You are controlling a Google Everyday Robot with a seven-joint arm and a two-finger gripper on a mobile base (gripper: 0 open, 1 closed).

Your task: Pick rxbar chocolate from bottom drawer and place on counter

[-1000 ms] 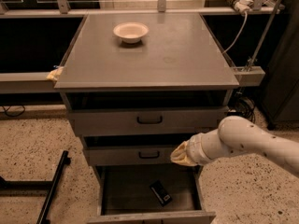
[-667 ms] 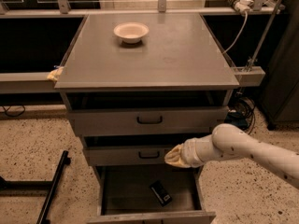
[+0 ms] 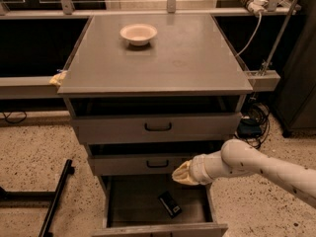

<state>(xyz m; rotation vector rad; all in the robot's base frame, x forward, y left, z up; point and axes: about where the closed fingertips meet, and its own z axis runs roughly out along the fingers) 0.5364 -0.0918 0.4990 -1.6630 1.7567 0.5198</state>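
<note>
The rxbar chocolate [image 3: 169, 204] is a small flat black bar lying inside the open bottom drawer [image 3: 123, 216], right of its middle. The grey counter [image 3: 197, 63] tops the cabinet above. My gripper [image 3: 180, 174] is at the end of the white arm reaching in from the right. It hangs over the drawer's back right part, just above and slightly right of the bar and in front of the middle drawer's face. Its yellowish fingertips point left, and it holds nothing that I can see.
A white bowl [image 3: 138, 34] sits at the back of the counter. The top drawer [image 3: 158, 127] and middle drawer [image 3: 148, 164] are pulled out a little. A black bar [image 3: 57, 196] lies on the floor at the left. Cables [image 3: 252, 120] hang at the right.
My arm has moved down and slightly left, bringing the gripper lower over the open bottom drawer, closer to the bar.
</note>
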